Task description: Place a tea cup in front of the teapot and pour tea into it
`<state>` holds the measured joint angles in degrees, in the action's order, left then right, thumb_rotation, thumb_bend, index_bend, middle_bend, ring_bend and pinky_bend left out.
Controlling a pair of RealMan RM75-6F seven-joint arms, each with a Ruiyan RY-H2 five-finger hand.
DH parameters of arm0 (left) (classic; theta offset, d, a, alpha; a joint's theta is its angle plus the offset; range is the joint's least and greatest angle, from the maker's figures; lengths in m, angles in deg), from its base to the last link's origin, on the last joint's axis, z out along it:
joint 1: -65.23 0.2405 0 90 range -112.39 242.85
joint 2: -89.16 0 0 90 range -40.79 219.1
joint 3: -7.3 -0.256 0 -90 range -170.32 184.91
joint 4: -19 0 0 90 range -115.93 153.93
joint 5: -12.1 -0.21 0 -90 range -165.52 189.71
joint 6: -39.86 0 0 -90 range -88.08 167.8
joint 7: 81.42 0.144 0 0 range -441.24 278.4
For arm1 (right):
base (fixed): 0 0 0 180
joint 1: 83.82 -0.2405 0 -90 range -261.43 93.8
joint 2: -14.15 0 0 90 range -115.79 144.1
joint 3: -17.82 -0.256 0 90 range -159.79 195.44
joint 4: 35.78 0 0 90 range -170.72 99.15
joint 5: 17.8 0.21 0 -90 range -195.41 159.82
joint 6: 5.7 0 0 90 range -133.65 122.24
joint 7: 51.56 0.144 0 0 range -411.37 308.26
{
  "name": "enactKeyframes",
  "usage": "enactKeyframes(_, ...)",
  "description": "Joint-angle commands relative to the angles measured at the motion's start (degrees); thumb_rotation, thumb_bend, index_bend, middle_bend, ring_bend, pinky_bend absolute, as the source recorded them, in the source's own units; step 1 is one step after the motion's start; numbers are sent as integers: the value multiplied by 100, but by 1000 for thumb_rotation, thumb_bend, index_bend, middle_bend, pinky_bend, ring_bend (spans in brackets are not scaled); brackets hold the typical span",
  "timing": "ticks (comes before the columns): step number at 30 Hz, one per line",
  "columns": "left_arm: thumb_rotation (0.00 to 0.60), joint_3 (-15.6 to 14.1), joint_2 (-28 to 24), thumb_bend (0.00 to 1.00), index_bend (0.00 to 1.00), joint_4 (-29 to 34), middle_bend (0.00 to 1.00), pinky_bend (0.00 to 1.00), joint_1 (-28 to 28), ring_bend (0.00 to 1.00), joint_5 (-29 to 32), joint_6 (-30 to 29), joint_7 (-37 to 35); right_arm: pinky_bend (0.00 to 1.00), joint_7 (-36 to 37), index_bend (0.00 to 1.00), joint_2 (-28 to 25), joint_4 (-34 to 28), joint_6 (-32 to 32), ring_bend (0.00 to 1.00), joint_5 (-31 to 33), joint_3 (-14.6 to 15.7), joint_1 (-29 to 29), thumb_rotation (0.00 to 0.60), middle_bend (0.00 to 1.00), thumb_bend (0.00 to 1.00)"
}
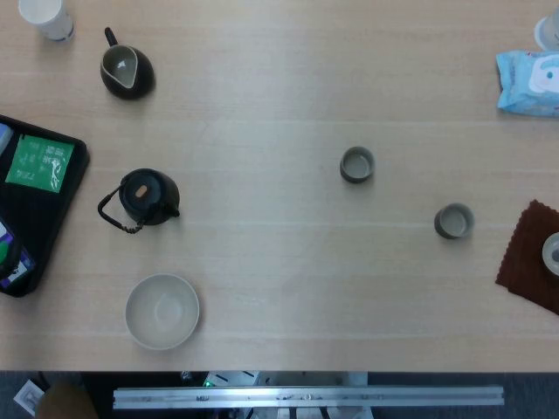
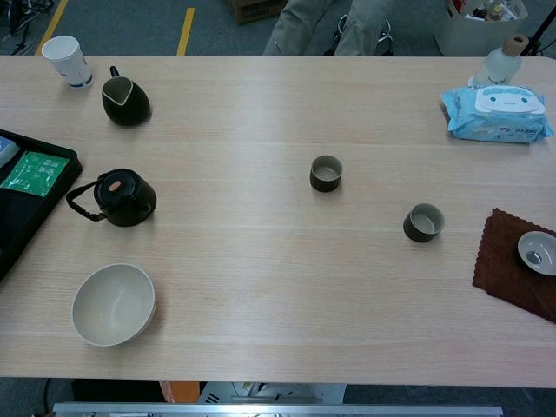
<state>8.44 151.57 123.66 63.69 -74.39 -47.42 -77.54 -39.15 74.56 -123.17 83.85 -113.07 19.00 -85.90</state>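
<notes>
teapot (image 1: 147, 196) is seen upright near the left edge of the table (image 1: 279, 288), lid on, beside a black tray (image 1: 61, 201) at that edge; two tea cups are seen upright and well apart from it, one tea cup (image 1: 356, 164) near the table's middle and a second cup (image 1: 453, 221) toward the right edge. a pale bowl (image 1: 162, 311) is noted near the front left corner and a dark pitcher (image 1: 127, 72) near the back left corner. neither hand is caught by either camera, so finger state cannot be told.
</notes>
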Motion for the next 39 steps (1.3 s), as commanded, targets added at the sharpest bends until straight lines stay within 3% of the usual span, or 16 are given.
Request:
enactKeyframes(1,600,-5,2,307,111,-5,134,0,1,77,1,3,5,216,-1,367,-4,2,0,262,-1,2,1,600,378,183)
enactKeyframes(18,600,44,-68,307,112,-68,137,0,-118,77,-137,65,-155,216,-93,367,-128,-181,-3,262,-30,-107,-113,600,378,183)
enactKeyframes(30,600,-86,-333,306,119,-143,138,0,-590,79,-564,741,-685,216,-263,367,-219,-404,-28,257,178,-361,-248,600,378,184)
enactKeyframes(39,600,-133,-268,292,237,-271,263,0,-1020,166,-902,1173,-921,216,-367,367,-247,-482,-214,256,219,-427,-399,600,378,184)
